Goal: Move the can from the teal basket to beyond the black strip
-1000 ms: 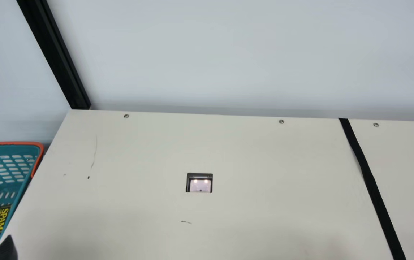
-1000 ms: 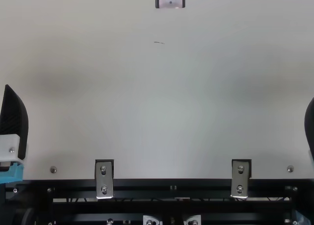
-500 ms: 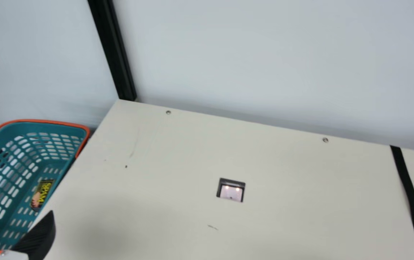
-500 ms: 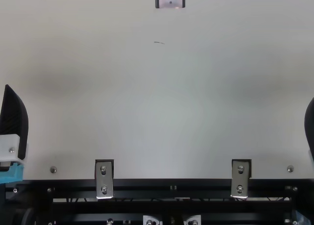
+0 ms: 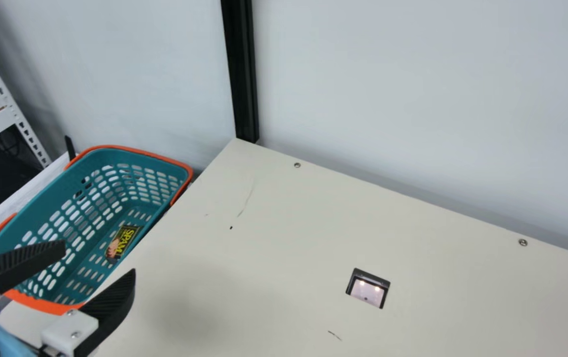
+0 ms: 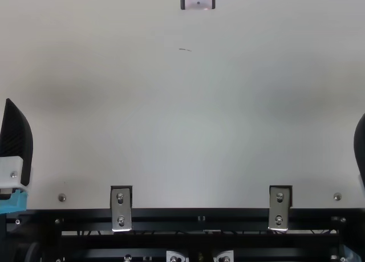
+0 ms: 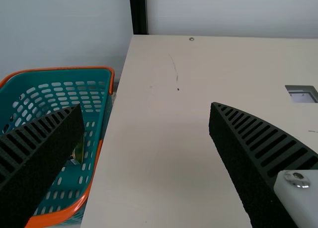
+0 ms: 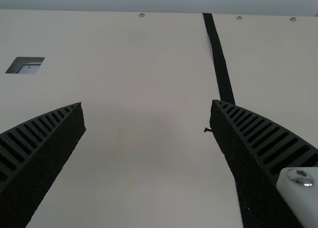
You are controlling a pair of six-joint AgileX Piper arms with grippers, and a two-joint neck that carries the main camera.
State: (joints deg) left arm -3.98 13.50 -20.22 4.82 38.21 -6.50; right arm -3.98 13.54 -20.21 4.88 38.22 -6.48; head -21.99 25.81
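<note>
My left gripper [image 5: 99, 257] is spread, gripping nothing; the can [image 5: 123, 241] lies beyond its fingertips, inside the teal basket [image 5: 46, 304].

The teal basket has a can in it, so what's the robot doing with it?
The robot's job is to move the can out of the teal basket and put it past the black strip on the table. Nobody is holding the can yet; it lies inside on the basket's bottom. The left gripper is open and empty, on the basket's side of the table. The right gripper is open and empty too, over by the strip.
</note>
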